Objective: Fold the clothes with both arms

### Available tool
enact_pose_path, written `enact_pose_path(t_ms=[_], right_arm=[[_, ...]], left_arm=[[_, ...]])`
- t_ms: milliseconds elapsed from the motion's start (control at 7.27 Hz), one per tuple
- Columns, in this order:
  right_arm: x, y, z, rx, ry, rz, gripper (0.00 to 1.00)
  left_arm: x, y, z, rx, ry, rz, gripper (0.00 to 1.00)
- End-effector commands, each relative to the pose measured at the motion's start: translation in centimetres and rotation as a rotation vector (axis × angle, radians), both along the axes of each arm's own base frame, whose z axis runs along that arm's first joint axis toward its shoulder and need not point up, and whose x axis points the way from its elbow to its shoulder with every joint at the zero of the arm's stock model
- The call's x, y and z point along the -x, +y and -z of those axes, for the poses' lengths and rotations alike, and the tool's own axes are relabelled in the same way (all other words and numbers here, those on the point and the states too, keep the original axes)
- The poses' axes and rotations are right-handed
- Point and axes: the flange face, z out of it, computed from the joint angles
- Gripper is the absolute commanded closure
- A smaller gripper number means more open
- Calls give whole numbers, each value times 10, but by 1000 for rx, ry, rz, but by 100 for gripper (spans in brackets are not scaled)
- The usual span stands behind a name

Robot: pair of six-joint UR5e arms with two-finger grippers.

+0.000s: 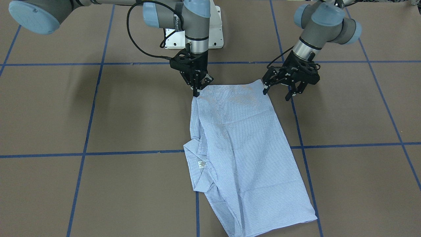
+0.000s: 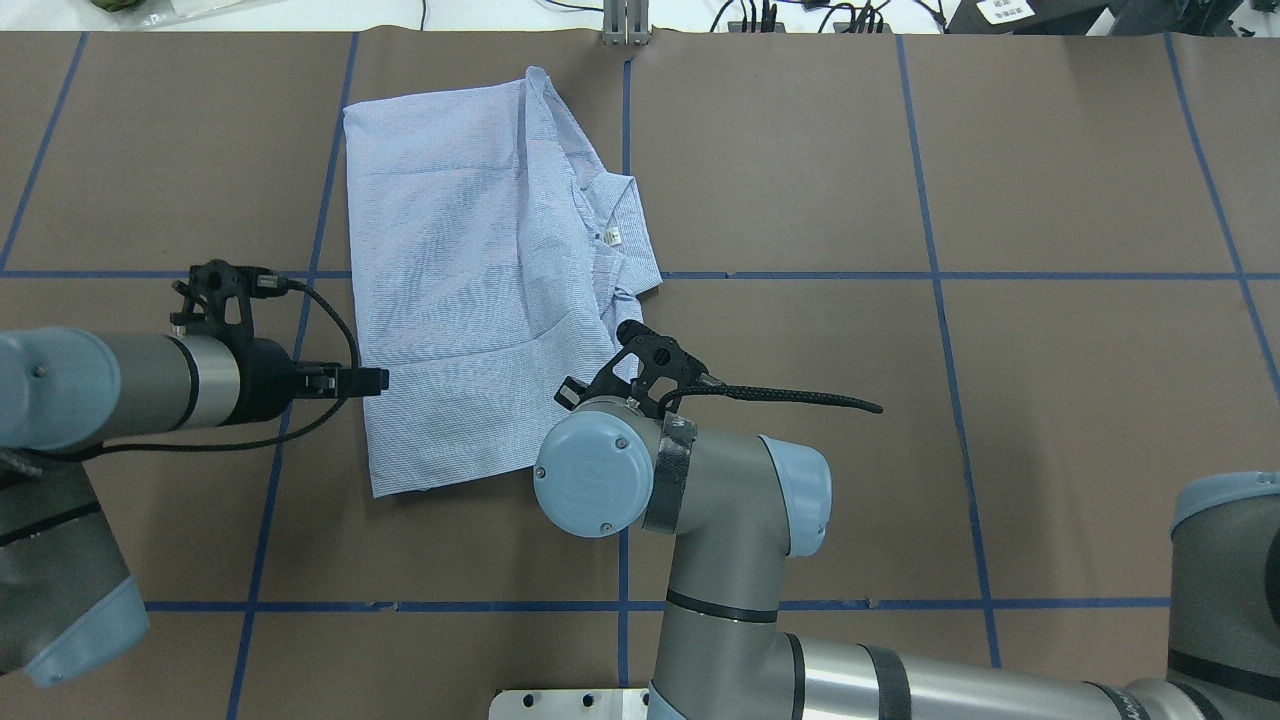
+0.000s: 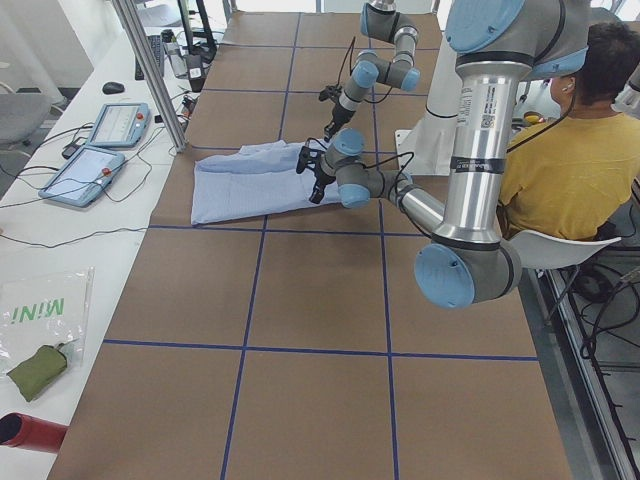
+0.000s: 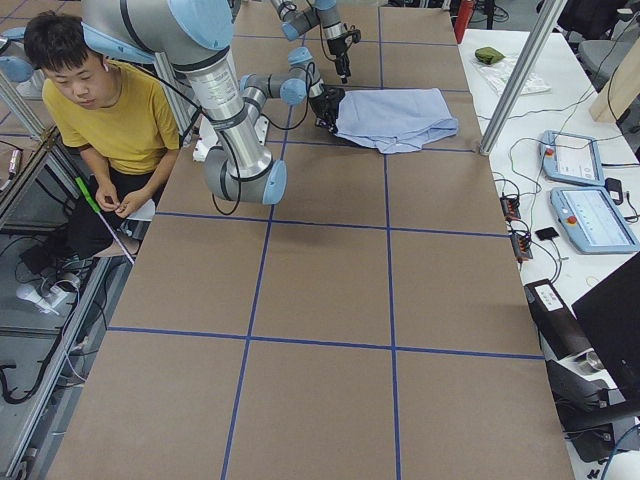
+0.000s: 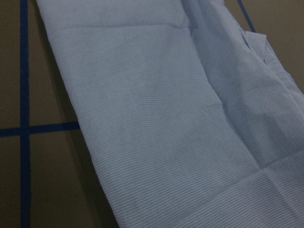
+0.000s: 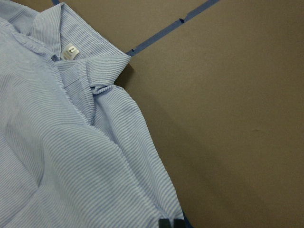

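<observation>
A: Blue-and-white stripes, then. Where does the shirt [image 1: 243, 148] lie?

B: Flat on the brown worktop [image 1: 98, 108], folded into a long strip. It runs from the far edge towards the robot, mostly left of the middle tape line [image 2: 624, 560] as the overhead view shows it.

A: And the collar [image 1: 197, 154]?

B: On the strip's right side, about halfway along. It lies open, so the small white label [image 1: 201, 164] shows.

A: What of the right claw [image 1: 196, 92]?

B: Narrow. It points down at a slant at the near right corner of the shirt. In its wrist view the two pads [image 6: 165, 223] sit close together on the edge of the cloth, pinching it.

A: The left claw [image 1: 277, 93]?

B: Spread wide, holding nothing. One fingertip [image 1: 264, 90] is at the shirt's left edge, close to the near corner — whether it touches the cloth I cannot tell. The other hangs over bare worktop just beside the shirt.

A: Anyone about?

B: A person [image 3: 570, 170] in a yellow top sits behind the robot, well apart from the shirt.
</observation>
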Motion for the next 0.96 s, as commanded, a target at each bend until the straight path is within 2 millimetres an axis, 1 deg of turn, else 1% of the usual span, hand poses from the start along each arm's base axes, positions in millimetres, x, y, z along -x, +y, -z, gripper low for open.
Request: enact_pose_path(t_ms=[0,138,275,412,550,825], right_arm=[[-1,0,0,-1,-2,-1,100],[-2,0,2,-2,-5,-1,100],[-4,1,3,-4,-11,-1,100],[-5,1,0,-3,-8,-1,100],[-5,1,0,-3,-8,-1,100],[-5,1,1,-3,-9,-1,100]], left_arm=[[-40,43,-8,83,12,26,10],[-44,46,-10,97,11,32,25],[-46,46,-16,100,1,32,35],[-49,49,-18,100,-4,26,50],[-49,50,-17,101,-2,23,51],[-55,58,-16,100,-2,4,58]])
